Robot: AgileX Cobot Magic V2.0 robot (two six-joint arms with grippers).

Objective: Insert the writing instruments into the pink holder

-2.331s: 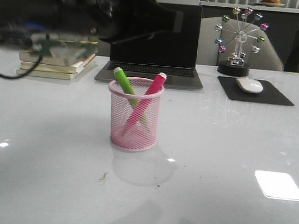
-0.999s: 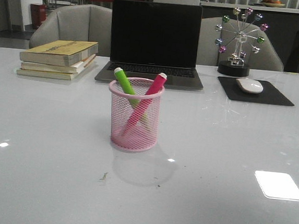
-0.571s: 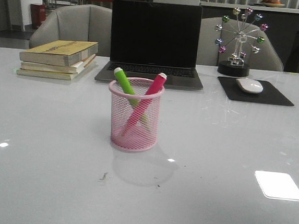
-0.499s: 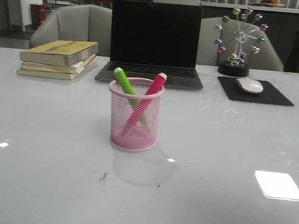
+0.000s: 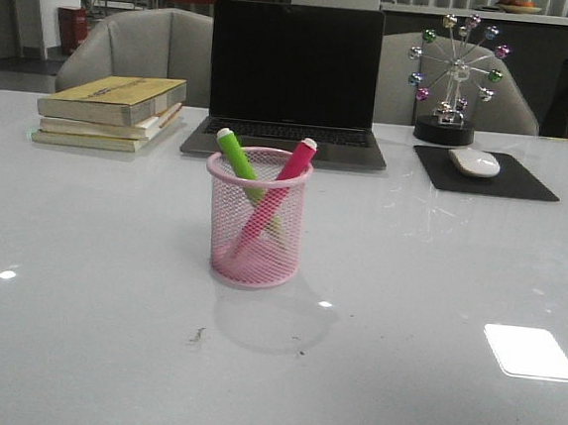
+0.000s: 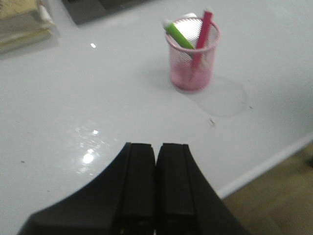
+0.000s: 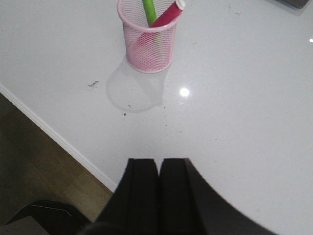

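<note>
The pink holder (image 5: 253, 232) stands upright in the middle of the white table. Inside it lean the green marker (image 5: 237, 156) and the magenta marker (image 5: 290, 169), crossed, with their pale tips above the rim. Both wrist views show the same cup, the pink holder (image 6: 192, 62) and the pink holder (image 7: 147, 41), with the green marker (image 6: 178, 36) and the magenta marker (image 7: 166, 15) inside. My left gripper (image 6: 156, 146) is shut and empty, well back from the cup near the table's front edge. My right gripper (image 7: 159, 160) is also shut and empty, likewise far from the cup. Neither gripper appears in the front view.
A black laptop (image 5: 292, 84) sits open behind the cup. A stack of books (image 5: 109, 110) lies at the back left. At the back right are a mouse (image 5: 474, 161) on a black pad (image 5: 486, 175) and a ferris-wheel ornament (image 5: 453, 73). The table's front edge (image 7: 58, 138) borders brown floor.
A dark arm that crossed the upper left of the front view 2.3 s ago has withdrawn out of that view. The holder and both markers have stayed still.
</note>
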